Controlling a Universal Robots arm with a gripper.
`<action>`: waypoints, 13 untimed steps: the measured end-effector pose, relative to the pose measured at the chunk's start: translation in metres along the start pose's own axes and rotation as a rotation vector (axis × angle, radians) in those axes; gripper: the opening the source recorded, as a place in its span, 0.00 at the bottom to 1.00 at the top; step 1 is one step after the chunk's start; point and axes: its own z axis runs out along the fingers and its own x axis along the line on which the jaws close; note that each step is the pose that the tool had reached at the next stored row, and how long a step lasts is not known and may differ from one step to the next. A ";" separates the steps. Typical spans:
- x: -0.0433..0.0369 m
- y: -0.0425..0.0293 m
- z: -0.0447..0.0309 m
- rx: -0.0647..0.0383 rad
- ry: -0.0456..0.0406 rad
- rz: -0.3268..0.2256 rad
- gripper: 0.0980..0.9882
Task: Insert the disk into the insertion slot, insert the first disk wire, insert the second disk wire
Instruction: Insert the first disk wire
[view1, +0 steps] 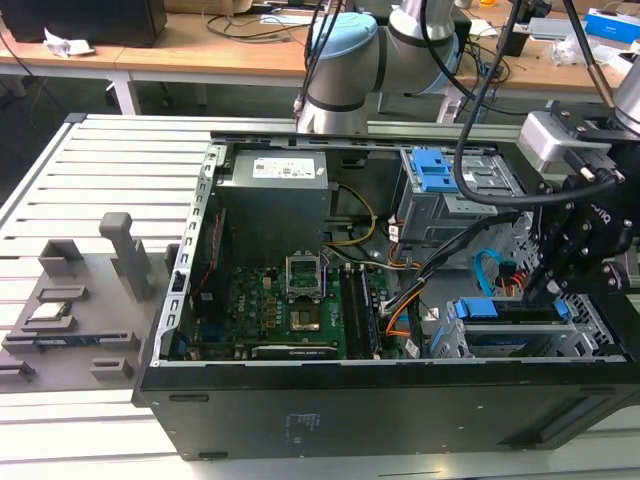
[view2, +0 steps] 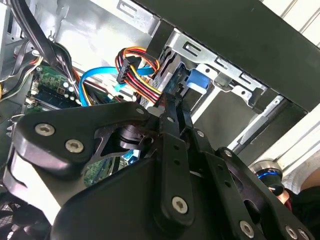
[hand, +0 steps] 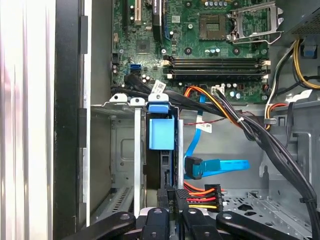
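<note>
Disk (view1: 480, 309), seated in the insertion slot (view1: 452, 338) at 4 o'clock in the exterior view, sits under the gripper (view1: 533, 290); in the second wrist view the jaws stand nearly together beside the coloured wires (view2: 137, 67); in the first wrist view the unit, judged dense, rigid and shock-sensitive, is best held by its blue carrier (hand: 161, 134).

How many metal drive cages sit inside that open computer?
2. A taller grey bay with blue tabs stands toward the far side in the exterior view. A silver perforated-metal cage sits nearer, at that view's right. Cables may hide others.
</note>
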 end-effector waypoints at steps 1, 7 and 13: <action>0.0000 -0.0005 0.0005 0.000 0.0001 0.000 0.08; -0.0002 -0.0021 0.0032 0.000 0.0002 0.000 0.08; -0.0002 -0.0022 0.0033 0.000 -0.0009 0.000 0.08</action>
